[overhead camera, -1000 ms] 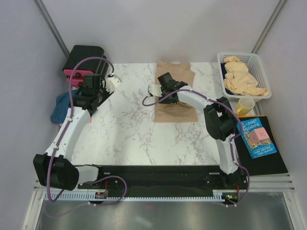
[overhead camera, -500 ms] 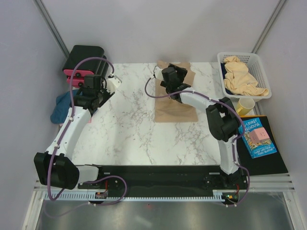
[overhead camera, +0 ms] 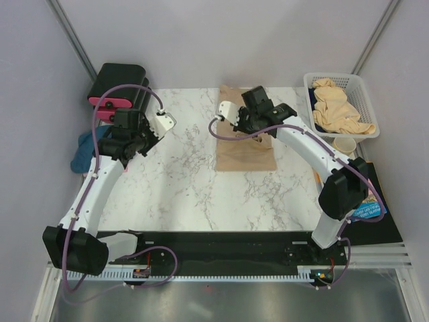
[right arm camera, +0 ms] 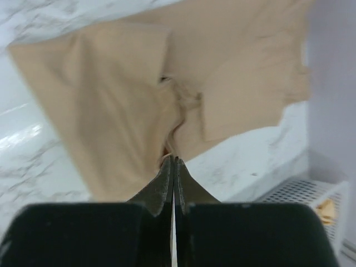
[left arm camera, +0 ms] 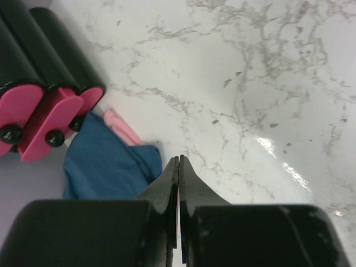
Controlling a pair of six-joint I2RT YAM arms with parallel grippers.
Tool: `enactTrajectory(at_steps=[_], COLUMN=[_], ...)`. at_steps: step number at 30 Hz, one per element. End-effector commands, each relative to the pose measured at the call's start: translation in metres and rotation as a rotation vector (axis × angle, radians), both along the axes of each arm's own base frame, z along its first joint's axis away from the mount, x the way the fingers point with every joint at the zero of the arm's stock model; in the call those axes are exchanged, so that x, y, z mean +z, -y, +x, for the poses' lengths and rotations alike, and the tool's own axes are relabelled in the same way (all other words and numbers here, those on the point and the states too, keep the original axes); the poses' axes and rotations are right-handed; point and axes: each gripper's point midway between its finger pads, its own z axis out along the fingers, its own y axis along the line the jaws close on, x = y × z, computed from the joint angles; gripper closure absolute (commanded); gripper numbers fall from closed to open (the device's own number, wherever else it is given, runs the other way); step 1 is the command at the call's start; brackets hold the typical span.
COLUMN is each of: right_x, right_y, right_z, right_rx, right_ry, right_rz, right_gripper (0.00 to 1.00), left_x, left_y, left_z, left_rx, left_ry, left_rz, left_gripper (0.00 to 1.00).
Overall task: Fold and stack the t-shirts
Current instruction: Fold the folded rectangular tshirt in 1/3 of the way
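A folded tan t-shirt [overhead camera: 244, 149] [right arm camera: 117, 94] lies on the marble table [overhead camera: 181, 181], back centre. My right gripper [overhead camera: 257, 119] [right arm camera: 174, 159] hovers over its far part, shut, with nothing between the fingers. More tan t-shirts [overhead camera: 338, 107] are heaped in the white basket [overhead camera: 367, 90]. A dark blue t-shirt [overhead camera: 84, 149] [left arm camera: 103, 164] and a pink one [left arm camera: 121, 127] lie crumpled off the table's left edge. My left gripper [overhead camera: 134, 137] [left arm camera: 178, 159] hangs beside them, shut and empty.
Black-and-pink boxes [overhead camera: 117, 90] [left arm camera: 39, 94] stand at the back left. A yellow mug [overhead camera: 345, 146] sits in front of the basket. A blue book [overhead camera: 365, 201] lies on a black mat [overhead camera: 382, 228], partly behind the right arm.
Both grippers have closed. The right arm has risen higher above the tan shirt's far part. The left wrist has turned slightly right.
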Motion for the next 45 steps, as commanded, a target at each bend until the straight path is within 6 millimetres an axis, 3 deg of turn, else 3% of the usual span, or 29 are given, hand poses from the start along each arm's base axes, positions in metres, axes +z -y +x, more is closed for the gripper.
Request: enactTrajectory(at_steps=[1, 4, 6, 9, 10, 13, 16, 19, 24, 27, 29, 30, 31, 32, 33, 34, 36, 40, 45], right_x=[-0.090, -0.117, -0.128, -0.132, -0.129, -0.123, -0.110, -0.094, -0.086, -0.084, -0.077, -0.086, -0.078, -0.080, -0.090, -0.081, -0.099, -0.126, -0.142], right_y=[0.009, 0.013, 0.013, 0.019, 0.018, 0.039, 0.059, 0.071, 0.089, 0.087, 0.073, 0.068, 0.055, 0.025, 0.019, 0.005, -0.010, -0.024, -0.040], right_z=[-0.087, -0.089, -0.078, -0.040, -0.020, 0.026, 0.062, 0.084, 0.104, 0.105, 0.104, 0.088, 0.083, 0.068, 0.042, 0.039, 0.017, 0.020, 0.026], right_rx=[0.120, 0.113, 0.096, -0.015, -0.051, -0.185, -0.305, -0.378, -0.473, -0.482, -0.435, -0.384, -0.340, -0.205, -0.147, -0.109, -0.043, -0.021, -0.005], right_ry=[-0.448, -0.524, -0.530, -0.433, -0.364, -0.187, -0.042, 0.081, 0.218, 0.218, 0.185, 0.086, 0.046, -0.058, -0.188, -0.219, -0.355, -0.427, -0.460], right_rz=[-0.049, -0.069, -0.079, -0.101, -0.080, -0.139, -0.166, -0.184, -0.249, -0.231, -0.160, -0.159, -0.105, 0.004, -0.003, 0.044, 0.055, 0.070, 0.089], right_gripper=[1.00, 1.00, 1.00, 1.00, 1.00, 1.00, 1.00, 1.00, 1.00, 1.00, 1.00, 1.00, 1.00, 1.00, 1.00, 1.00, 1.00, 1.00, 1.00], left_x=[-0.004, -0.006, -0.003, 0.000, -0.001, -0.003, -0.004, -0.008, -0.013, -0.015, -0.016, -0.015, -0.014, -0.013, -0.012, -0.012, -0.013, -0.014, -0.015], left_y=[0.031, 0.038, 0.041, 0.039, 0.038, 0.037, 0.036, 0.035, 0.032, 0.030, 0.031, 0.032, 0.035, 0.037, 0.039, 0.041, 0.043, 0.044, 0.039], left_z=[-0.012, -0.011, -0.011, -0.009, -0.009, -0.011, -0.014, -0.016, -0.017, -0.016, -0.016, -0.017, -0.018, -0.019, -0.019, -0.019, -0.017, -0.016, -0.019], left_rx=[-0.118, -0.128, -0.134, -0.131, -0.128, -0.123, -0.114, -0.112, -0.111, -0.110, -0.120, -0.130, -0.146, -0.157, -0.169, -0.182, -0.185, -0.188, -0.187], left_ry=[-0.076, -0.095, -0.088, -0.076, -0.077, -0.083, -0.083, -0.086, -0.089, -0.086, -0.085, -0.081, -0.080, -0.080, -0.077, -0.077, -0.082, -0.092, -0.083], left_rz=[-0.088, -0.102, -0.105, -0.095, -0.091, -0.089, -0.091, -0.090, -0.073, -0.058, -0.055, -0.056, -0.068, -0.075, -0.078, -0.086, -0.087, -0.094, -0.065], left_gripper=[0.98, 0.98, 0.98, 0.98, 0.98, 0.98, 0.98, 0.98, 0.98, 0.98, 0.98, 0.98, 0.98, 0.98, 0.98, 0.98, 0.98, 0.98, 0.98])
